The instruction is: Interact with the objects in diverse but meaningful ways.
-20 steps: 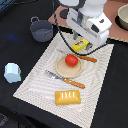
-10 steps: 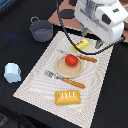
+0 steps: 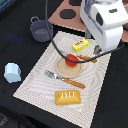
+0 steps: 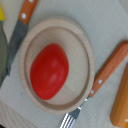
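Observation:
A red tomato lies on the tan round plate in the middle of the striped mat. In the wrist view the tomato sits on the plate directly below the camera. My gripper hangs under the white hand at the exterior view's right of the plate, above the mat; its jaws are too blurred to read. Next to it lies the yellow packet. The bread loaf rests at the mat's near edge. A light-blue cup stands off the mat at the exterior view's left.
A grey pot stands beyond the mat's far left corner. An orange-handled fork and knife flank the plate. A brown board with dark round things lies at the back. A black cable arcs over the mat.
The arm has shifted toward the exterior view's right. The tomato, bread, cup and pot lie where they were.

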Robot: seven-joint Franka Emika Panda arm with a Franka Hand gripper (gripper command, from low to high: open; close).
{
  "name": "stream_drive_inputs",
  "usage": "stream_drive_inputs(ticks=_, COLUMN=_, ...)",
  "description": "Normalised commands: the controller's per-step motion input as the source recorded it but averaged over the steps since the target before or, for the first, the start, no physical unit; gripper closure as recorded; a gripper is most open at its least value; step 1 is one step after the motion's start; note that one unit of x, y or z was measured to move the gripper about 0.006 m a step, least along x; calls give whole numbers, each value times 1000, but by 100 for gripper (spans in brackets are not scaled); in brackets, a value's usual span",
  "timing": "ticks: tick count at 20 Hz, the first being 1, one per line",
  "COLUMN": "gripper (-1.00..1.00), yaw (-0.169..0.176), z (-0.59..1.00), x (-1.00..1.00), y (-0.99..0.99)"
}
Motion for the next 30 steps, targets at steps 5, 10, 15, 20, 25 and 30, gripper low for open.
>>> stream_drive_inputs(ticks=5, gripper=-100, yaw=-13, z=0, x=549, y=-805)
stream_drive_inputs(ticks=10, gripper=-100, yaw=-1, z=0, x=534, y=-814)
stream_drive_inputs(ticks=15, gripper=-100, yaw=-8, z=0, x=310, y=-739)
stream_drive_inputs(ticks=20, gripper=-100, yaw=0, z=-22, x=-13, y=-546)
stream_drive_inputs(ticks=25, gripper=-100, yaw=4, z=-7, x=-38, y=-429)
stream_drive_inputs(ticks=30, gripper=-100, yaw=0, z=-16, x=33, y=-433)
